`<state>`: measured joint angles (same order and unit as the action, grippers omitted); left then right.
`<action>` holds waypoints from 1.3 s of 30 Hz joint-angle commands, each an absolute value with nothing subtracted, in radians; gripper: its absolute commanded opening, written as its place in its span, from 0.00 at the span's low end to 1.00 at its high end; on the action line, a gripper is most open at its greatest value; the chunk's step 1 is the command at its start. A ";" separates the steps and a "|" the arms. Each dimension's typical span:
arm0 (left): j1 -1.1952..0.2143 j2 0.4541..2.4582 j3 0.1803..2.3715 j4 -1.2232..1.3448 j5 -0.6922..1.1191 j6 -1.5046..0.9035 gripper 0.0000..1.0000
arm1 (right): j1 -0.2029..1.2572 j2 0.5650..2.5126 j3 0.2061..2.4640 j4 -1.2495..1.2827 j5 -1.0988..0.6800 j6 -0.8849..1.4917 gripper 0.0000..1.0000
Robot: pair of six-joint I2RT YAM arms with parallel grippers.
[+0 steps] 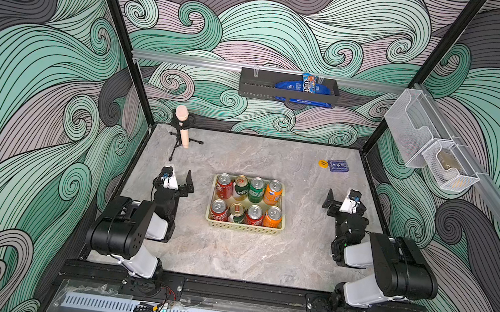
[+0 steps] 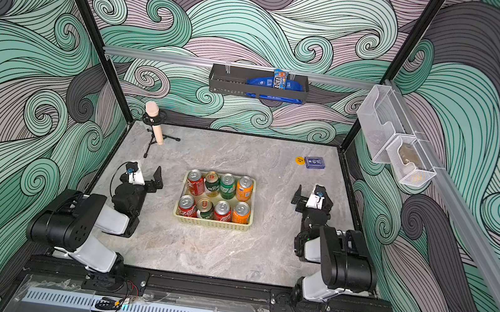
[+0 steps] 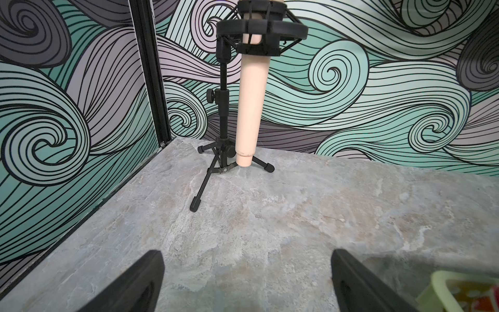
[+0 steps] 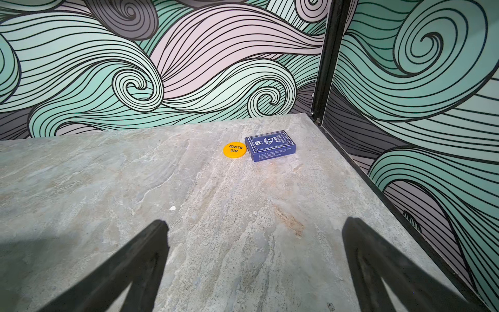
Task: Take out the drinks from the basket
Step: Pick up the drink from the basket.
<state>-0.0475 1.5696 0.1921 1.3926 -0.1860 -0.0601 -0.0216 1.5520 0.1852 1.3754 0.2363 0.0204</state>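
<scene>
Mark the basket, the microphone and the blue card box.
basket (image 1: pixel 244 227): in a top view, on its near perforated wall.
microphone (image 3: pixel 252 108): left wrist view, on its pale handle.
blue card box (image 4: pixel 270 143): right wrist view, on its top face.

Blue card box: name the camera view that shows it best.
The right wrist view: the blue card box lies close, print visible, beside the yellow BIG BLIND chip. Both top views show it small; the left wrist view misses it.

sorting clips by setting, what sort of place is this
Most likely a robot lab test cell, not a home or shop: a left arm and right arm mounted at the front of a tabletop, printed swirl wall panels boxing it in, and staged props like the basket of drinks.
</scene>
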 commanded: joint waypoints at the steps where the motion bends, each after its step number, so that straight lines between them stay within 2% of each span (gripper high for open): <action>1: -0.046 1.579 0.191 1.423 -0.178 -0.051 0.99 | -0.017 1.554 0.198 1.387 0.233 0.013 1.00; 27: -0.045 1.579 0.190 1.424 -0.179 -0.051 0.99 | -0.018 1.554 0.198 1.384 0.233 0.014 1.00; 31: -0.046 1.516 0.175 1.399 -0.275 -0.090 0.99 | -0.015 1.544 0.199 1.384 0.248 0.015 1.00; 33: -0.047 1.447 0.166 1.351 -0.281 -0.088 0.99 | -0.010 1.499 0.222 1.301 0.282 0.023 1.00; 36: -0.074 1.336 0.169 1.245 -0.352 -0.094 0.99 | -0.002 1.406 0.323 1.034 0.349 0.047 1.00; 39: -0.094 1.248 0.239 1.017 -0.439 -0.201 0.99 | 0.000 1.384 0.400 0.854 0.410 0.087 1.00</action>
<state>-0.0788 1.3018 0.1753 1.2251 -0.3340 -0.1116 -0.0063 1.4075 0.3420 1.0664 0.3229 0.0452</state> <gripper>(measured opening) 0.987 0.993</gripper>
